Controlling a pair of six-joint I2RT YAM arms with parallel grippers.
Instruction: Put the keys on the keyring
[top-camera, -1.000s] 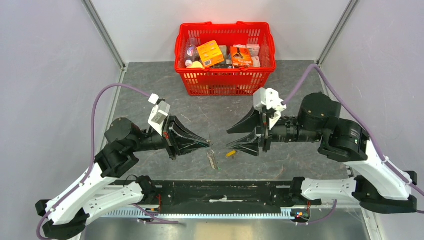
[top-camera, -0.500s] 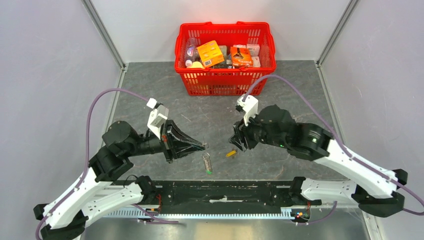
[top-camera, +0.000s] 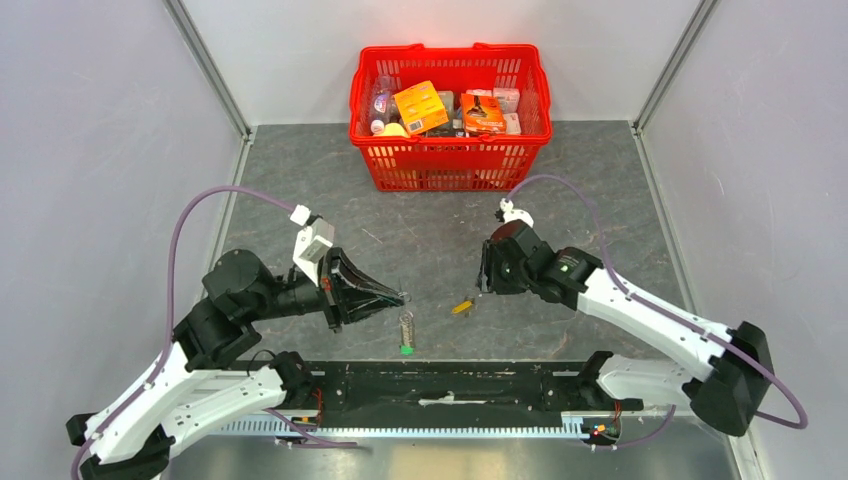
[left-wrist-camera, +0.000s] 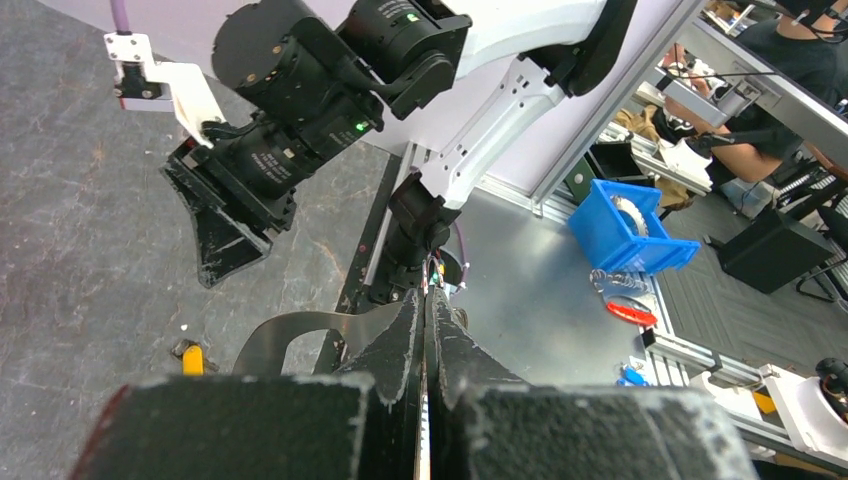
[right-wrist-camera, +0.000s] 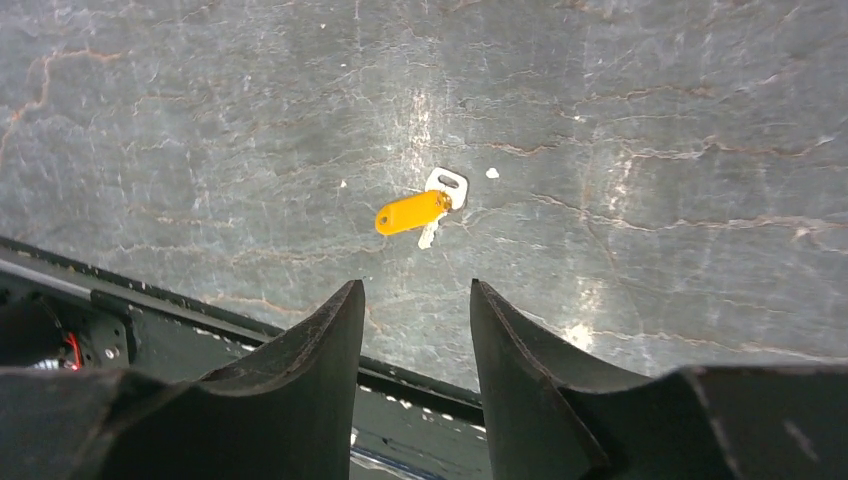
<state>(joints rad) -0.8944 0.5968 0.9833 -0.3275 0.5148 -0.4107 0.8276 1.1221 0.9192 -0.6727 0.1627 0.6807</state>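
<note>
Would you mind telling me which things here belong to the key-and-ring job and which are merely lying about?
For the job:
- keyring, hanging from the shut left gripper
- green key, at the keyring's lower end
- yellow key, lying below the open right gripper

Lying about:
- red basket of packaged goods
- blue bin, off to the side

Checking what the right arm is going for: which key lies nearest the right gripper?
The yellow-headed key, loose on the table just ahead of the right gripper. The green-headed key is farther off, by the keyring, near the left gripper.
</note>
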